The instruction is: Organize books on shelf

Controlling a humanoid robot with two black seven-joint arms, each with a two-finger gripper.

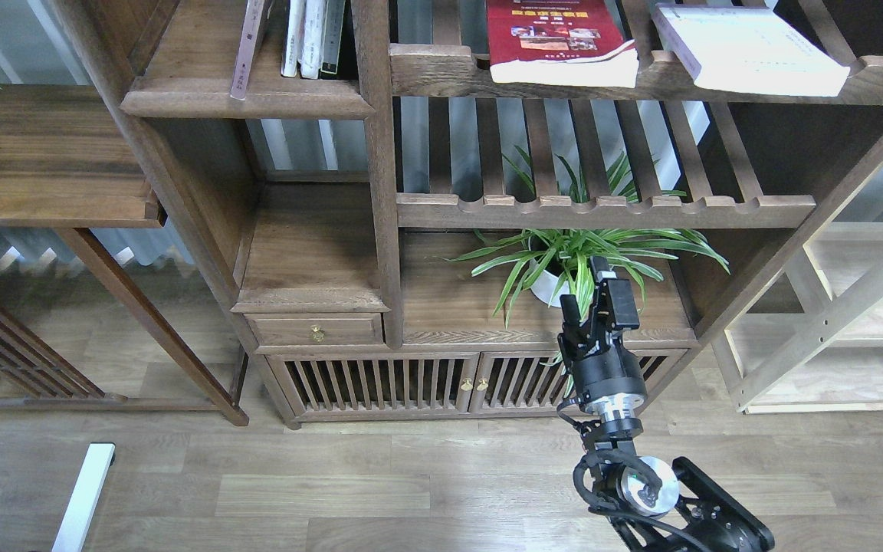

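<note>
- Right arm rises from the bottom edge; its hand (593,305) hangs in front of the cabinet, holding nothing, fingers slightly apart.
- Just behind the hand, a potted plant (572,261) stands on the cabinet top.
- High above the hand, on the slatted rack, lie the red book (556,38) and, to its right, the white book (748,50).
- Up and far left of the hand, the shelf (246,96) carries several upright books (311,38) and one leaning pale book (248,50).
- Left hand is out of sight.
</note>
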